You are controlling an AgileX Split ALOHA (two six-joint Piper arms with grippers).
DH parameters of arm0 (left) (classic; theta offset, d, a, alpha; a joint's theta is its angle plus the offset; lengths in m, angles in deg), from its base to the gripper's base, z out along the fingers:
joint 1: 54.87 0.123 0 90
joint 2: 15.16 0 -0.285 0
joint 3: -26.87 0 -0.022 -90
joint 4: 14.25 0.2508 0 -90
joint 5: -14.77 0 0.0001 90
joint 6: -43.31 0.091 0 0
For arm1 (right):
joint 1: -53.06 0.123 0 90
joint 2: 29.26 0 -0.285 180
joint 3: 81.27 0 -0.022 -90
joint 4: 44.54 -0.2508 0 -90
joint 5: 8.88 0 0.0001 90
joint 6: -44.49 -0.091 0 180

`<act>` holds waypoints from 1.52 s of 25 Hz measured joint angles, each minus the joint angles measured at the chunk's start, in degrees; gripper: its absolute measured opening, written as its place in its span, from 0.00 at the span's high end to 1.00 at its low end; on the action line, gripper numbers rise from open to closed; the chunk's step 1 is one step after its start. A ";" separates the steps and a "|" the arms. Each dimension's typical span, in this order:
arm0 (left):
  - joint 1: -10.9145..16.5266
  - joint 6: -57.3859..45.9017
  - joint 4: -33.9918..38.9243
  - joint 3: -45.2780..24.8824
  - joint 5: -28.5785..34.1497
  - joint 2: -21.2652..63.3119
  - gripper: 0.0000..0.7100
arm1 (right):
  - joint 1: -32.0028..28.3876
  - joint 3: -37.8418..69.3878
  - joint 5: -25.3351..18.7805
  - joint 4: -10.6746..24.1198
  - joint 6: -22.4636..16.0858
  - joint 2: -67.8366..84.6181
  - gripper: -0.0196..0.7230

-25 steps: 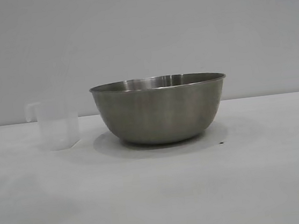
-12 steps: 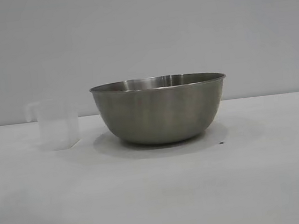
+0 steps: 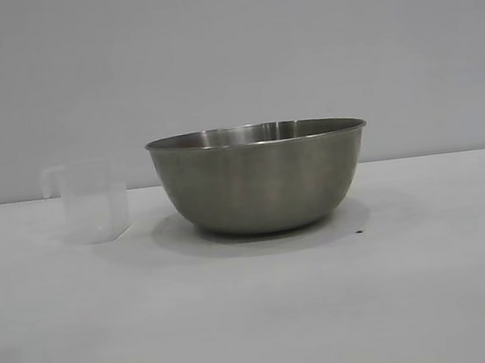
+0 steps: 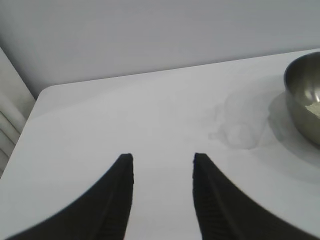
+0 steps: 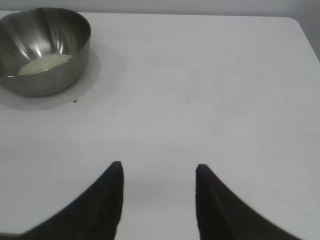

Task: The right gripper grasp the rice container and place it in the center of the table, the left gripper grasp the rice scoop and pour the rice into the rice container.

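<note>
The rice container [image 3: 261, 179], a large steel bowl, stands upright at the middle of the white table [image 3: 258, 320]. White rice [image 5: 44, 64] lies in its bottom, as the right wrist view shows. The rice scoop [image 3: 94, 201], a small clear plastic cup with a side handle, stands upright just left of the bowl; it looks empty. My left gripper [image 4: 163, 158] is open over bare table, well short of the scoop [image 4: 239, 122] and the bowl [image 4: 303, 95]. My right gripper [image 5: 158, 167] is open too, far from the bowl [image 5: 44, 49], with nothing between its fingers.
A small dark speck [image 3: 359, 231] lies on the table by the bowl's right side. The table's rounded corners show in both wrist views, the corner [image 4: 47, 92] on the left side and the corner [image 5: 295, 22] on the right. A plain grey wall stands behind.
A faint shadow on the near left of the table has faded between the earlier frames and now. Bowl and scoop have not moved.
</note>
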 joint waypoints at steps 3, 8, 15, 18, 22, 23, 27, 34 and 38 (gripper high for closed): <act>0.00 0.00 0.00 0.00 2.74 2.91 0.65 | 0.00 0.00 0.00 0.00 0.00 0.00 0.61; 0.04 -0.24 0.00 1.88 10.91 7.86 0.65 | 0.00 0.00 0.00 0.00 0.00 0.00 0.61; 0.04 -0.87 0.00 6.26 20.11 15.61 0.65 | 0.00 0.00 0.00 0.00 0.00 0.00 0.61; 0.04 -2.09 0.11 6.34 23.82 19.17 0.65 | 0.00 0.00 0.00 0.00 0.00 0.00 0.61; 0.04 -3.23 0.42 6.75 28.88 23.84 0.65 | 0.00 0.00 0.00 0.00 0.00 0.00 0.61; 0.04 -3.39 0.45 6.99 29.96 25.11 0.65 | 0.00 0.00 0.00 0.00 0.00 0.00 0.61; 0.04 -5.46 2.79 8.69 36.14 26.40 0.65 | 0.00 0.00 0.00 0.00 0.00 0.00 0.61; 0.04 -6.54 3.50 9.81 41.00 26.54 0.65 | 0.00 0.00 0.00 0.00 0.00 0.00 0.61; 0.04 -7.31 4.23 9.81 41.51 26.54 0.65 | 0.00 0.00 0.00 0.00 0.00 0.00 0.61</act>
